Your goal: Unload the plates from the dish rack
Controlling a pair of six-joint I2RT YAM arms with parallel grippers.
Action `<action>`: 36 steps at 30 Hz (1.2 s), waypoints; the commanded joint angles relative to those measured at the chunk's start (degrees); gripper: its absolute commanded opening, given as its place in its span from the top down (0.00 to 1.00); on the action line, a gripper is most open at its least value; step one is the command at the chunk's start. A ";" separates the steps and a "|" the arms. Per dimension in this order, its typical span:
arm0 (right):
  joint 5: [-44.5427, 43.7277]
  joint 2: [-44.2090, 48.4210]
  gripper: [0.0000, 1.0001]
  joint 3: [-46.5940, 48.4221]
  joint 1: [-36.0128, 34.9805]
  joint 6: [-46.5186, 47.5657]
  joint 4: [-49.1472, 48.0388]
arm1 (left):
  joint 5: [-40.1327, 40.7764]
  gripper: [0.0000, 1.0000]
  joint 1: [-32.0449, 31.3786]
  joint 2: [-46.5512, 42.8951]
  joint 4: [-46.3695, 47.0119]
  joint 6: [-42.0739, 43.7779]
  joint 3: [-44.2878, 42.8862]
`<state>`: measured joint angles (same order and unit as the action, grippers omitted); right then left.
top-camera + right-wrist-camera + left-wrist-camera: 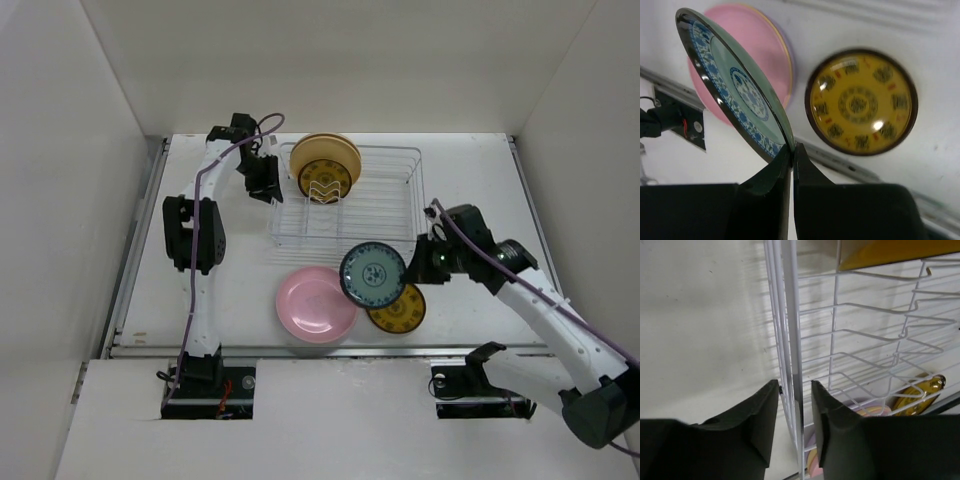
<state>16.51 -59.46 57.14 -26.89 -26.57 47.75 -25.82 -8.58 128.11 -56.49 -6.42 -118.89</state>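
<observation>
Pinching the rim of a teal plate [373, 272], the right gripper [791, 147] is clenched, holding it tilted over the pink plate [312, 300] and yellow-brown plate [400, 312] on the tabletop [470, 180]. The left gripper [792, 390] is slightly parted, straddling a wall wire of the dish rack [417, 190]. The rack holds a tan plate [325, 150] and a second yellow-brown plate [325, 180] upright at its far end.

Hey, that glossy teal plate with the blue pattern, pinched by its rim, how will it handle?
Probably slippery: the glossy teal plate looks glazed and shiny, and the right gripper pinches only its rim. It looks rigid, so unlikely to flex, but held tilted by one edge it may pivot.
</observation>
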 commanded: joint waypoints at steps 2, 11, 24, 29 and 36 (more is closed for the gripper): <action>-4.37 5.83 1.00 -8.18 1.14 -15.50 1.90 | 2.97 0.56 -0.83 -5.06 3.30 3.86 1.45; -13.87 9.71 1.00 -15.74 3.25 -22.56 1.82 | 2.97 0.38 -1.35 -16.03 2.18 6.85 4.53; -14.93 11.03 0.62 -22.87 3.78 -25.02 0.59 | 3.06 0.73 -11.45 -28.71 -18.47 33.64 26.15; -16.16 11.03 0.51 -22.87 3.78 -25.02 1.12 | 5.87 0.73 -21.28 -28.71 -16.31 34.11 35.90; -15.63 12.79 0.51 -22.87 3.78 -24.50 0.59 | 9.21 0.73 -27.27 -26.79 -7.77 30.07 41.80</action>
<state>1.65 -48.42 33.78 -23.57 -47.29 49.23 -18.81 -35.09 100.77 -67.46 24.21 -78.67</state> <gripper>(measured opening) 0.492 0.265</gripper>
